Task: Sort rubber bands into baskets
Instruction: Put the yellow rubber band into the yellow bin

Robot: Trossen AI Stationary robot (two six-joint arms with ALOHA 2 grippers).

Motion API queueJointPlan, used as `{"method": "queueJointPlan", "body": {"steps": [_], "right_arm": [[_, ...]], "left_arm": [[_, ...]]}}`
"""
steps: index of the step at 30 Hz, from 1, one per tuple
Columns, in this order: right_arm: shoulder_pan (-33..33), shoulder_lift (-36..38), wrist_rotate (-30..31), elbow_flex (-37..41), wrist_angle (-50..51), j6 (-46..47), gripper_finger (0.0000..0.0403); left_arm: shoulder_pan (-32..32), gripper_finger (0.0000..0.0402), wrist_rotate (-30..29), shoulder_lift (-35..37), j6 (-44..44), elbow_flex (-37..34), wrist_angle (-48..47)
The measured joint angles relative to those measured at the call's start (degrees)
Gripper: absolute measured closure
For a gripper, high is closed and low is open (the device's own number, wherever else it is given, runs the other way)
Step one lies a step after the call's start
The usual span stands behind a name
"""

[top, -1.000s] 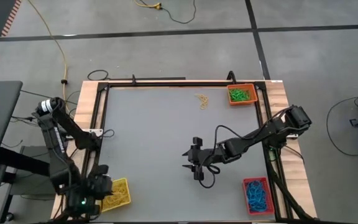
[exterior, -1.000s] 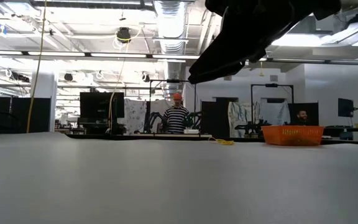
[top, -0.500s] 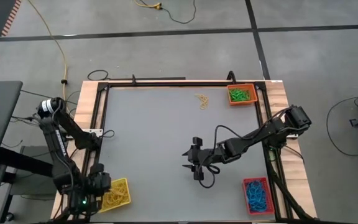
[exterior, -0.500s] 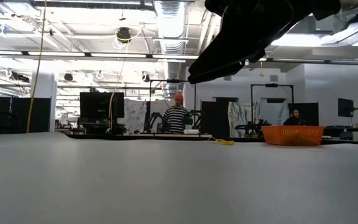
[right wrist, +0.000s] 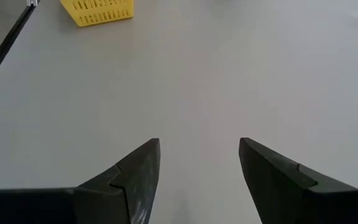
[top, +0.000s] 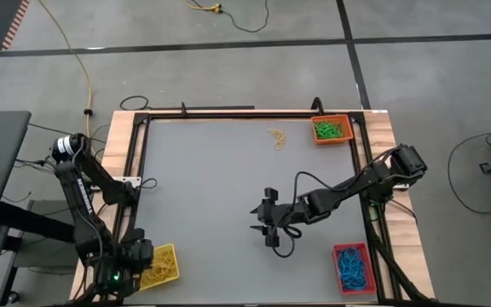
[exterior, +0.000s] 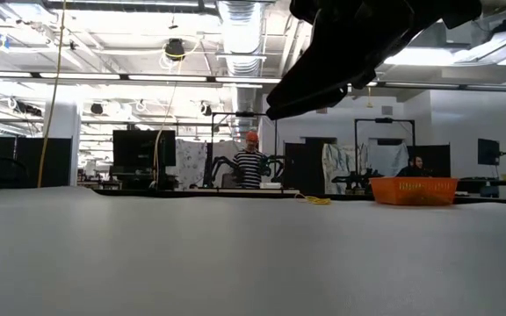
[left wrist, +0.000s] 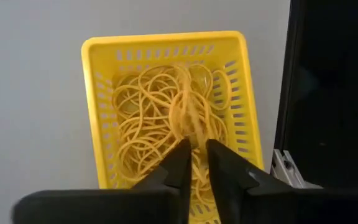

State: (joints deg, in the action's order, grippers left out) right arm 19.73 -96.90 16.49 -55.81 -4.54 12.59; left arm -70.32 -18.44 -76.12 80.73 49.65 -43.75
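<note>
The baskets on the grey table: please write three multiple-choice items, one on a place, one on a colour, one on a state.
1. Where does the yellow slotted plastic basket lie in the high view?
A. near left corner
B. far right corner
C. table centre

2. What colour are the thin rubber bands in the red plastic basket?
A. green
B. blue
C. yellow

3. How is the right claw?
A. shut on a band
B. open, holding nothing
C. inside a basket

Key: 1 A, it lies beside the left claw; 2 B, blue loops fill it; 3 B, only bare table shows between its spread fingers.
</note>
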Motion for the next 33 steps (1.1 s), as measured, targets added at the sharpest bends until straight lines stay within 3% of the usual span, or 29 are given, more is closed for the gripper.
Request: {"method": "queueJointPlan", "body": {"steps": [10, 15, 22, 33], "right_arm": [[-0.35, 0.00, 0.39, 0.00, 2.08, 1.44, 0.0155], [-0.67, 0.00, 1.68, 0.00, 2.74, 3.64, 0.0155], [-0.59, 0.00, 6.05, -0.02, 6.56, 7.66, 0.0155], [0.97, -0.02, 12.57, -0.02, 10.97, 15.73, 0.0155]], "left_arm": [[0.00, 0.0251, -0.65, 0.00, -0.68, 0.00, 1.51], [0.00, 0.0213, -0.90, 0.00, -2.14, 0.00, 2.51], [0.02, 0.0203, -2.57, 0.00, -7.06, 0.00, 3.35], [0.02, 0.0204, -0.58, 0.04, -12.43, 0.02, 0.73]]}}
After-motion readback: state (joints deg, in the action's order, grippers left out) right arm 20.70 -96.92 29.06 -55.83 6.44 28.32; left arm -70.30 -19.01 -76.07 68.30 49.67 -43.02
